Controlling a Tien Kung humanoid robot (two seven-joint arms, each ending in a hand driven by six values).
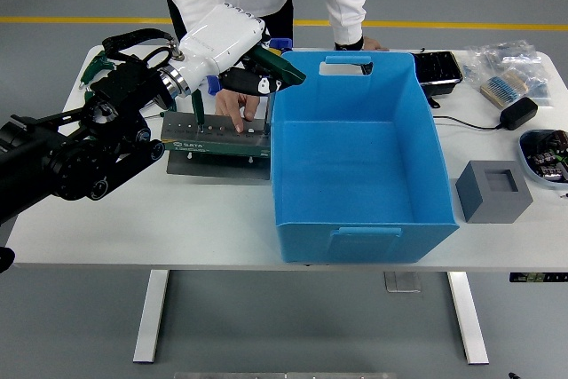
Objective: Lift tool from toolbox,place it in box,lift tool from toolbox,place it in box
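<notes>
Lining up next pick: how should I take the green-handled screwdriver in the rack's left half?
Take the screwdriver by its green handle, from above: it stands upright in the tool rack, so it lifts straight out. A person's hand rests on the rack beside it.
</notes>
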